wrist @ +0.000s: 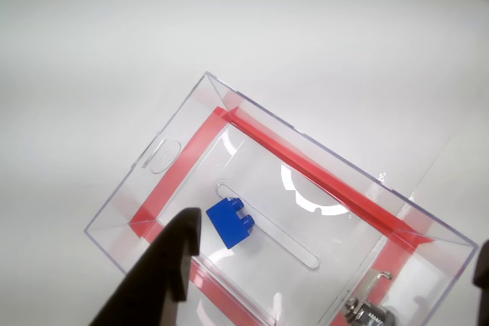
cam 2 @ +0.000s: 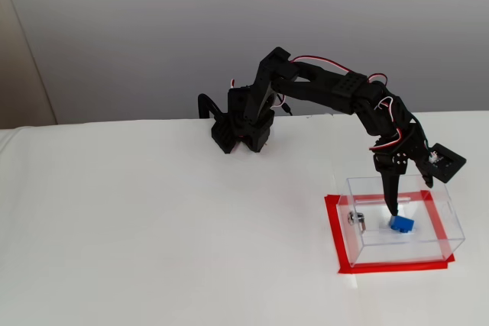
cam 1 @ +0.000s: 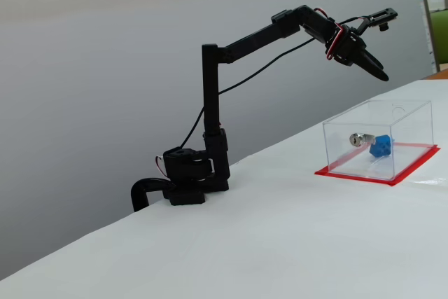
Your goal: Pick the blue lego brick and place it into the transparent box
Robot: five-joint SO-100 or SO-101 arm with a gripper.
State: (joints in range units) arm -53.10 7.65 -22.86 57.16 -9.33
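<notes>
Fingers [wrist: 328,265] spread empty above the transparent box [wrist: 191,116]; blue lego brick [wrist: 231,221] inside, apparently tilted, long axis diagonal.

No readable text, label, brand, number or sign shows in any view.

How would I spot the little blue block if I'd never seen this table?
Find the transparent box with red edging on the white table. The blue lego brick lies on its floor, beside a silver lock; it is the only blue thing there.
</notes>
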